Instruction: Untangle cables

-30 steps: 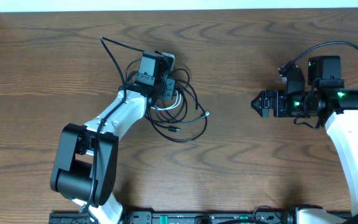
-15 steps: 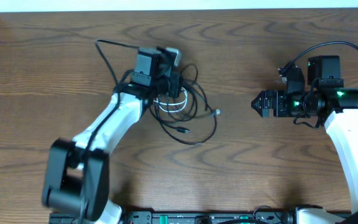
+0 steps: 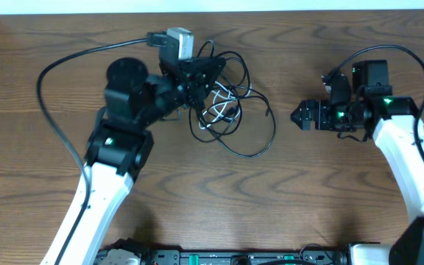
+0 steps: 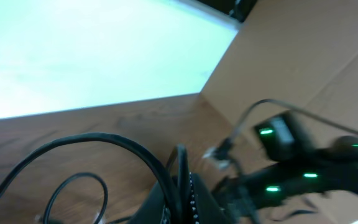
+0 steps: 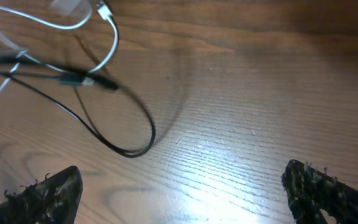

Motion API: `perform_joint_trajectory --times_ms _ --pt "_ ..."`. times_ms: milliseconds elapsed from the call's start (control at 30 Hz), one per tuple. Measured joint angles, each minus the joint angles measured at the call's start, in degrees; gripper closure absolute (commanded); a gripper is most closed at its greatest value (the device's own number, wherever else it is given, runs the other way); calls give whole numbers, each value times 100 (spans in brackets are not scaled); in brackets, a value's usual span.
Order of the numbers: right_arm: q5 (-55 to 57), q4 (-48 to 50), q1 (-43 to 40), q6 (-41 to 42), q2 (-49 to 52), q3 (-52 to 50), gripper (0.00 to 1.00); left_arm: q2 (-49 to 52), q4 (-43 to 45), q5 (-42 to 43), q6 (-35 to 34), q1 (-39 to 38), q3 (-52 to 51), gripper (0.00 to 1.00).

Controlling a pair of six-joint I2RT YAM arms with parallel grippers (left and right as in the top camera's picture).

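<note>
The cables (image 3: 230, 103) lie in a tangle at the back middle of the table: black loops with a white cable (image 3: 219, 112) among them. My left gripper (image 3: 210, 70) points right over the tangle's top left and is shut on a black cable. In the left wrist view that black cable (image 4: 180, 168) runs up from between the shut jaws of my left gripper (image 4: 182, 183). My right gripper (image 3: 300, 116) stands open to the right of the tangle, apart from it. The right wrist view shows the right gripper (image 5: 185, 193) wide open over bare wood, with a black cable loop (image 5: 129, 149) and the white cable (image 5: 107, 37) ahead.
A thick black arm cable (image 3: 50, 73) arcs over the table's left side. The table's back edge (image 3: 308, 10) runs just behind the tangle. A brown box wall (image 4: 328, 68) shows in the left wrist view behind the right arm (image 4: 303, 180).
My left arm has swung up and right, dragging the cable tangle rightward and spreading its loops. My right gripper has shifted slightly left toward the tangle, still open.
</note>
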Motion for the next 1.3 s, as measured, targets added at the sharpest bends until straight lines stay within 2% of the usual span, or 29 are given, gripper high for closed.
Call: perform_joint_trajectory --times_ms 167,367,533,767,833,933,1033,1200,1267,1300 --pt "-258 378 166 166 420 0 1 -413 -87 160 -166 0 0 92" --pt "-866 1019 313 321 625 0 1 -437 -216 378 -289 0 0 92" --pt "-1473 1355 608 76 623 0 1 -435 -229 476 -358 0 0 92" --pt "-1639 1746 1043 -68 623 0 1 -435 -227 511 -485 2 0 92" --pt "-1615 1849 1117 -55 623 0 6 -435 -225 542 -505 0 0 92" --pt "-1585 1899 1193 -44 623 0 9 -435 -225 619 -564 2 0 92" --pt "-1558 1923 1213 -57 623 0 29 -435 -190 686 -595 2 0 92" --pt "-1504 2122 1217 -31 623 0 26 -435 -63 807 -763 2 0 92" --pt "-1495 2249 1263 -28 623 0 30 -435 52 909 -852 2 0 92" --pt "-1491 2299 1296 -26 623 0 36 -435 103 944 -890 2 0 92"
